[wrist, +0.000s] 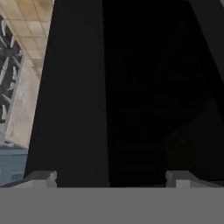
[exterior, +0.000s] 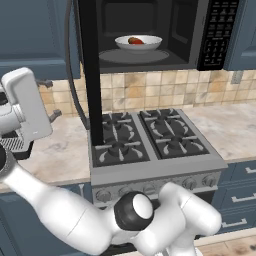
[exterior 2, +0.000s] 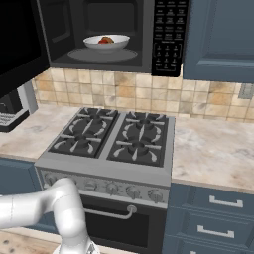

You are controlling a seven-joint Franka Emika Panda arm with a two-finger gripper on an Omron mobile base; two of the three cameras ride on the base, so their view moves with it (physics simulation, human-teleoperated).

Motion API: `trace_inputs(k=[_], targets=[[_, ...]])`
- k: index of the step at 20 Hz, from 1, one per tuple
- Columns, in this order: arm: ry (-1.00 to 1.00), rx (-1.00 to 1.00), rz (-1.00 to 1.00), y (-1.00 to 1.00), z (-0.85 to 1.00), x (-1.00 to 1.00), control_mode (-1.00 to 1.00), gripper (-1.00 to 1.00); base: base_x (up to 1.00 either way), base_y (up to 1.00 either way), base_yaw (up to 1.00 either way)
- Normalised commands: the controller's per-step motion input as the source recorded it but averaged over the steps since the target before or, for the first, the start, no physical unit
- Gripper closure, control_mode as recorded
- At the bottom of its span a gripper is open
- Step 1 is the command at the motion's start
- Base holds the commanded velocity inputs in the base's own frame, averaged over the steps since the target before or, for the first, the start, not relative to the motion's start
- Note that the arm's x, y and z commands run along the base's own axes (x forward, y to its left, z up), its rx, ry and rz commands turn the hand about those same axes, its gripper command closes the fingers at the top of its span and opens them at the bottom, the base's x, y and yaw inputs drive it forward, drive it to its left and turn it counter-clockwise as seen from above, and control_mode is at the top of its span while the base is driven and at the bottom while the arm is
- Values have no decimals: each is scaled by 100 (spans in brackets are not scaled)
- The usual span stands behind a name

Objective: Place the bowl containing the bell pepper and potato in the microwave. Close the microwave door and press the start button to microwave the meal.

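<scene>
Fingertips [wrist: 43, 178] of the end effector [wrist: 111, 179] are standing wide apart at the bottom of the hand view, gripping nothing, and are pointing straight at the black microwave door [wrist: 78, 96], which is looming close in front of them. Past the door's edge in that view, a slice of the tiled wall, the stove grates and the pale counter is showing at the left. In the left base view the microwave door [exterior: 92, 75] is hanging open, seen nearly edge-on as a tall black slab coming forward from the left side of the microwave [exterior: 150, 35] and reaching down in front of the stove [exterior: 150, 137]. In the right base view the same door [exterior 2: 20, 44] is swinging out toward the upper left corner. Inside the microwave [exterior 2: 163, 34], the bowl [exterior 2: 106, 41] is sitting on the round turntable near the middle of the cavity floor, with the red bell pepper [exterior 2: 104, 40] lying in it; a brownish shape touching the pepper may be the potato, though it is too small to tell. The bowl [exterior: 138, 42] and bell pepper [exterior: 136, 41] are also showing through the open front from the left side. The keypad strip [exterior 2: 167, 37] is running down the microwave's right side. The counter [exterior 2: 213, 149] is stretching to the right of the stove [exterior 2: 109, 139], and a coffee machine [exterior 2: 12, 111] is sitting at the counter's left end.
</scene>
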Motion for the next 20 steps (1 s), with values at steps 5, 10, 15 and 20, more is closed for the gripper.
trace_inputs(k=[5,10,15,20], targets=[[0,-7,-15,-7,0,33,-100,-100,0,0,0],[0,-7,-16,-37,0,0,-100,-100,0,0,0],[0,-4,-15,-51,5,0,-100,-100,0,0,0],[-3,-1,-13,-55,29,0,-100,-100,0,0,0]])
